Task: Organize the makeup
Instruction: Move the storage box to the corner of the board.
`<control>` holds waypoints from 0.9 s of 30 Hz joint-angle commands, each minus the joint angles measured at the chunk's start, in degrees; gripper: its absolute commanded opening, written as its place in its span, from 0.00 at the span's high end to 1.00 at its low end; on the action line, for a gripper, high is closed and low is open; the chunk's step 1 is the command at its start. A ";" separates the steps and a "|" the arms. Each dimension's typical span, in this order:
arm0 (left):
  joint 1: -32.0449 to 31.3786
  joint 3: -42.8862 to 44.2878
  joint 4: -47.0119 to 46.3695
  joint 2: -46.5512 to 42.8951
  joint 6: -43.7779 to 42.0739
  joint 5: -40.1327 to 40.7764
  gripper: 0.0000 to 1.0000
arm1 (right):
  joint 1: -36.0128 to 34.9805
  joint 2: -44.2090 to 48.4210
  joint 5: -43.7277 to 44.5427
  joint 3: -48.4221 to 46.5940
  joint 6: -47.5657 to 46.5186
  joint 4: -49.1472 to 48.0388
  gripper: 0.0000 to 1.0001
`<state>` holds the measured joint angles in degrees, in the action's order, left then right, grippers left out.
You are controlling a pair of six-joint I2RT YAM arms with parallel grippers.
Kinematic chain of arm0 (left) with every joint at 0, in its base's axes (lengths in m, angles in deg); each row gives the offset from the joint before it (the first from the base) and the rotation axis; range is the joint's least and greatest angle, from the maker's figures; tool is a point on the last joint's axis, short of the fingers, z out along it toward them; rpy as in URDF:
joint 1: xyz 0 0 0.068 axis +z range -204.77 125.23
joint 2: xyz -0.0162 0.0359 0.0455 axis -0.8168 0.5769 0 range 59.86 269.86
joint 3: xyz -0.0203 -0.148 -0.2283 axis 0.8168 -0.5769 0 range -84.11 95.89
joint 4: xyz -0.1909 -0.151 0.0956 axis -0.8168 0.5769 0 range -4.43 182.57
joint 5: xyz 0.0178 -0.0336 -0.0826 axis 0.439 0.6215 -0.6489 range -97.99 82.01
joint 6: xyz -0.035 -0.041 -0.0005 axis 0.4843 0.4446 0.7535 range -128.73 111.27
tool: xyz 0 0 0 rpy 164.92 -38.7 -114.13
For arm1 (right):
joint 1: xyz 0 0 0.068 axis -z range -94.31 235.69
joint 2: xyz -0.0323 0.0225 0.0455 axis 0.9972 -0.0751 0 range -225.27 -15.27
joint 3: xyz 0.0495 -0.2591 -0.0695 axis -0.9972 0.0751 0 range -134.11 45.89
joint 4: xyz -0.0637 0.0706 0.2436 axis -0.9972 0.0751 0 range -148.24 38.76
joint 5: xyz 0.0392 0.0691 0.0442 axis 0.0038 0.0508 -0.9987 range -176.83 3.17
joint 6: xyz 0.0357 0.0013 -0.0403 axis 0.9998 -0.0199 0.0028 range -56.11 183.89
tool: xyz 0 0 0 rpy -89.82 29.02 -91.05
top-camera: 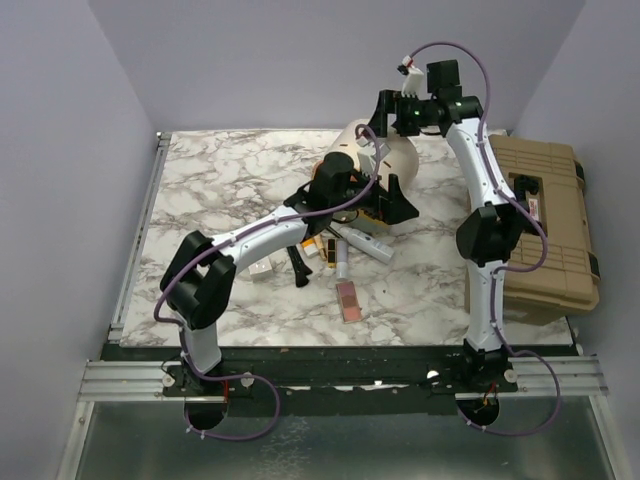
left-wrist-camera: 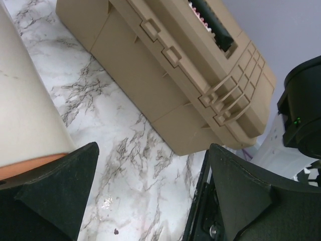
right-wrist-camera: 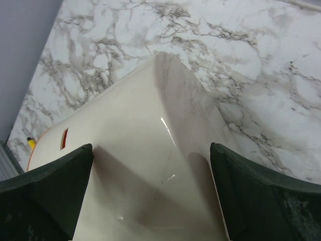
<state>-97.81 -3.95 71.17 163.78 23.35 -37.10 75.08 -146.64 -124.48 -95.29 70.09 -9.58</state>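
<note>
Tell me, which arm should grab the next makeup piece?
Left, most likely. The left tool, open, sits by the mouth of the cream case, close to the makeup. The right tool is at the case's far end, straddling it, farther from the pieces.

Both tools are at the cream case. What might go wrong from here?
The cream case lies on its side inside the open right tool; its smooth curved wall may slip or roll when squeezed. The open left tool, beside the case's orange mouth, sits close to the right one: they may collide.

White-grey marbled table [top-camera: 220, 170]; tan toolbox [top-camera: 545, 230]; cream case [top-camera: 400, 160]; pink palette [top-camera: 348, 299].
</note>
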 commanded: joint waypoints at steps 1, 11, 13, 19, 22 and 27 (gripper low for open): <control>0.04 -0.07 5.82 -3.21 -5.29 2.42 0.06 | -1.57 2.24 16.70 -0.64 -4.39 6.09 0.00; 0.33 -3.56 7.47 -10.50 -11.93 3.45 0.05 | -1.60 17.80 27.42 10.06 -2.53 -3.38 0.00; 0.43 -4.91 7.53 -12.60 -12.75 3.47 0.04 | -1.54 22.96 29.63 17.01 -0.07 -6.47 0.00; 2.29 -15.10 7.66 -24.46 -16.57 15.33 0.01 | -1.58 39.11 28.61 42.44 11.95 -18.40 0.02; 4.60 -18.65 9.83 -29.58 -18.09 19.83 0.01 | -1.58 46.61 22.34 54.18 16.96 -26.56 0.02; 8.96 -22.71 10.89 -33.64 -17.06 25.70 0.01 | -1.66 50.68 14.63 59.59 26.91 -32.79 0.08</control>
<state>-91.91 -23.38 80.18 132.50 7.13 -19.83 73.42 -97.42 -102.05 -36.63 86.94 -33.36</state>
